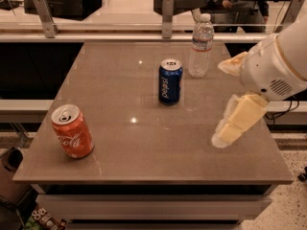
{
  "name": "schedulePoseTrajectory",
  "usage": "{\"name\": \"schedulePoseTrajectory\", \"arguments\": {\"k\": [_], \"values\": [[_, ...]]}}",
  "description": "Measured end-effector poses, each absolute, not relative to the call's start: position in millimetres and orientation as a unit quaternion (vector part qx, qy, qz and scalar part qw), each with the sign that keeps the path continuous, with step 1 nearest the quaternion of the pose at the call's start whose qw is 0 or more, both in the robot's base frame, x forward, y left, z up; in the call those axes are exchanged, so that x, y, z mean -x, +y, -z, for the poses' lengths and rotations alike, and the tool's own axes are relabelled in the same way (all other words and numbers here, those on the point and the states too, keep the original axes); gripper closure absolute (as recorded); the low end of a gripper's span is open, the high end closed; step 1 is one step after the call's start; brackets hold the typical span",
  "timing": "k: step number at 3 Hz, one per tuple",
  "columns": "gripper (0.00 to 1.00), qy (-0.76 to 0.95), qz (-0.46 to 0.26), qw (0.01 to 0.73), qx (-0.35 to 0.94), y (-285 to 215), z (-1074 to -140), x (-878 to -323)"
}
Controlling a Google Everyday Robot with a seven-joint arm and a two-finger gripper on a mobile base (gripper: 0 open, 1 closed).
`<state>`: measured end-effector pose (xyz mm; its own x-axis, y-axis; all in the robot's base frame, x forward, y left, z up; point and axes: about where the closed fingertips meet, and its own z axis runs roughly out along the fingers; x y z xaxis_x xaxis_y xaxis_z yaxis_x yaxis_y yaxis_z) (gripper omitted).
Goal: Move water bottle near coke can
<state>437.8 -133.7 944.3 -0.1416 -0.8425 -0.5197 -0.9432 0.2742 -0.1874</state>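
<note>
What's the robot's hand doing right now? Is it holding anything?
Gripper: open, holding nothing, above the right side of the table.

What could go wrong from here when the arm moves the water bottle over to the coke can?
The open gripper hovers over the table's right side. The tall water bottle stands near the far edge and might tip if bumped. The Pepsi can sits roughly on the way to the coke can; a low carry could hit it.
</note>
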Motion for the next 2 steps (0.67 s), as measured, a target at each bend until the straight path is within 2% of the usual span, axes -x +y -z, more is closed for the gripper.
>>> {"name": "schedulePoseTrajectory", "arguments": {"k": [2], "values": [[0.0, 0.727, -0.164, 0.316, 0.587, -79, -919, -436]]}}
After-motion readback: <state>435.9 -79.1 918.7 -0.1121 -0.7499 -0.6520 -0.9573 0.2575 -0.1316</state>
